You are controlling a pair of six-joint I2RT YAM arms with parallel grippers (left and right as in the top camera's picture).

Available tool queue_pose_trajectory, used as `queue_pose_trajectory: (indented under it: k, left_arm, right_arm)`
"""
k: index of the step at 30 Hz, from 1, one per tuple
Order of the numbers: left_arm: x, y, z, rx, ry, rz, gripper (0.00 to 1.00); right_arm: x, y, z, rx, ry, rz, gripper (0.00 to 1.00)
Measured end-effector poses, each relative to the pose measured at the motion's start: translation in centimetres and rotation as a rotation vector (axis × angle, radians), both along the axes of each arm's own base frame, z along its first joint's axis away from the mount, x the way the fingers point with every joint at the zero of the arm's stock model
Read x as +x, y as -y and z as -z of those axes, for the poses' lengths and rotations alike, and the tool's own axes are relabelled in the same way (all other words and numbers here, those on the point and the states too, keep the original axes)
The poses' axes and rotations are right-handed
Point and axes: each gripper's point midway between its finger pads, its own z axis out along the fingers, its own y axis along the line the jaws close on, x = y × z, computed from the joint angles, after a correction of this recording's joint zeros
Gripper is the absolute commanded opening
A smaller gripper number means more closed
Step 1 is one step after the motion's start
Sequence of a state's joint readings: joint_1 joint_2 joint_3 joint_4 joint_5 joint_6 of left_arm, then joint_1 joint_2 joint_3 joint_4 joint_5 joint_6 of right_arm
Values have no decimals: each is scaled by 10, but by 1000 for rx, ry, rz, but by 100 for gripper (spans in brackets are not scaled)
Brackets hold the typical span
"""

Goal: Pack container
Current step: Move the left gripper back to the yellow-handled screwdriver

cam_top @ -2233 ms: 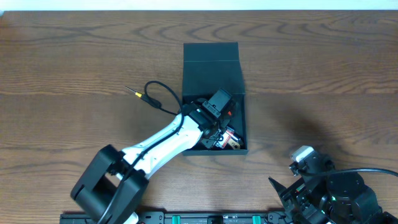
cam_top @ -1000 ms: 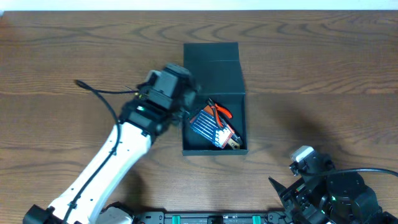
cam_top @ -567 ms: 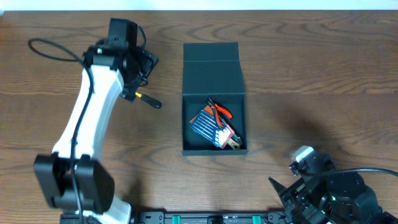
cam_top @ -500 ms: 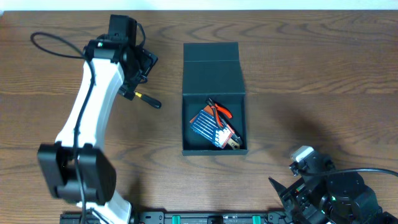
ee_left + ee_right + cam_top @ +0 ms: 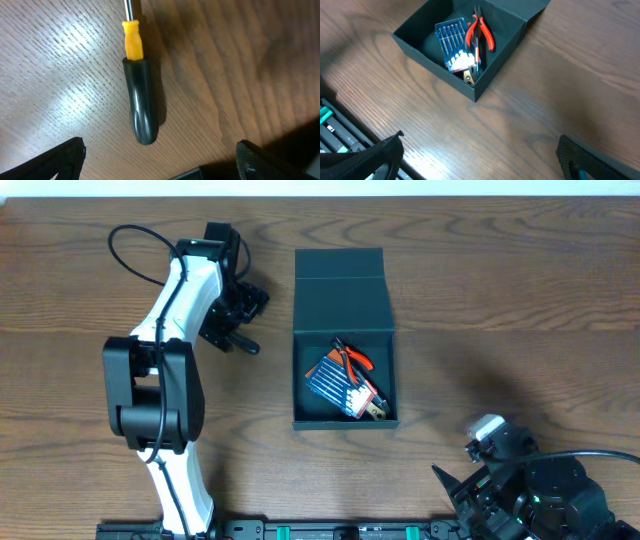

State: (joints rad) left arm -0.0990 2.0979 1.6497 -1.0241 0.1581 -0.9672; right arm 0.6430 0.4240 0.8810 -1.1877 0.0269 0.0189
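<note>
the left gripper (image 5: 160, 159) hangs low over the table (image 5: 90, 400) at the left, its fingers (image 5: 55, 157) spread wide and holding nothing. a screwdriver (image 5: 141, 107) lies flat on the wood in line with the gap between them, black handle nearest the wrist camera, yellow collar and metal shaft pointing away; neither finger touches it. from overhead only the handle end shows past the gripper.

to the right of the screwdriver, near but apart from it, the container (image 5: 300, 380) sits at mid-table. its lid (image 5: 340, 268) is folded back on the far side, so the inside is open to view. in it a blue driver set (image 5: 330, 380) lies on a slant, with red-handled pliers (image 5: 352, 358) partly over its far right edge. a small tan piece (image 5: 375, 411) sits in the near right corner; i cannot tell what it is.

the right gripper (image 5: 485, 160) is at the near right edge of the table, well apart from the container, its fingers (image 5: 367, 160) spread and empty.
</note>
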Motion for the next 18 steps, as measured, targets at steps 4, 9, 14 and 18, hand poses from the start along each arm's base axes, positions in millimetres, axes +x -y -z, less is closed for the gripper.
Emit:
queue_pose_trajectory:
  k: [4, 9, 14, 18]
  left_arm:
    - [-1, 0, 5, -1, -13, 0, 94]
    - [-1, 1, 12, -2, -24, 0, 94]
    - [-1, 1, 20, -3, -20, -1, 88]
    - [-8, 1, 30, -5, -37, 0, 86]
  right_arm:
    - [0, 0, 0, 0, 0, 0, 99]
    - [0, 0, 0, -1, 0, 0, 99]
    - [0, 0, 0, 0, 0, 0, 99]
    - [0, 0, 0, 0, 0, 0, 99]
